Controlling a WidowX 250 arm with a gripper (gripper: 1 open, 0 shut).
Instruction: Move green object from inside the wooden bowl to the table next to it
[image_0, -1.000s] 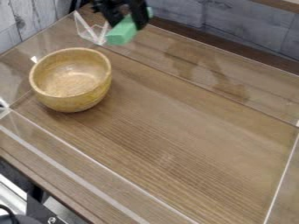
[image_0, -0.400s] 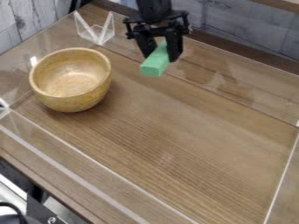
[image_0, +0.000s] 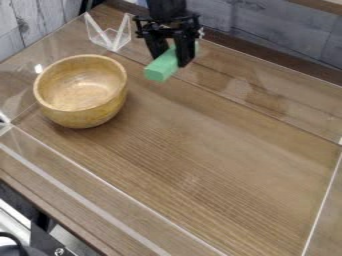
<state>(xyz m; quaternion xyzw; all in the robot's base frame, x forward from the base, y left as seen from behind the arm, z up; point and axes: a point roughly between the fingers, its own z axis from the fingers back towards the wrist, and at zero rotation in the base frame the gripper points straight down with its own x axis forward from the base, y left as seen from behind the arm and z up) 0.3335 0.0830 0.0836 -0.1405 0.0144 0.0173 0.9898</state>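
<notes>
— Far left first?
— Clear plastic wall along the table's edge, then the wooden bowl, round and pale tan, sitting upright on the table. Nothing visible inside it but its own smooth hollow.

— Next, moving right?
— Just past the bowl's rim and a little farther back, the green block. Small, bright, matte. Tilted, one end lower than the other, out of the bowl altogether.

— Held or lying loose?
— Held. Clamped at its upper end between the two dark fingers of the gripper, which points steeply downward from the top of the view. Lower end of the block close above the wood; impossible to tell whether touching it or just clear of it.

— Anything behind?
— A bent bit of clear plastic near the back wall, just left of the gripper.

— And the rest, to the right?
— Brown wood grain, faint shiny patches near the back, then another clear wall at the right edge.
</notes>
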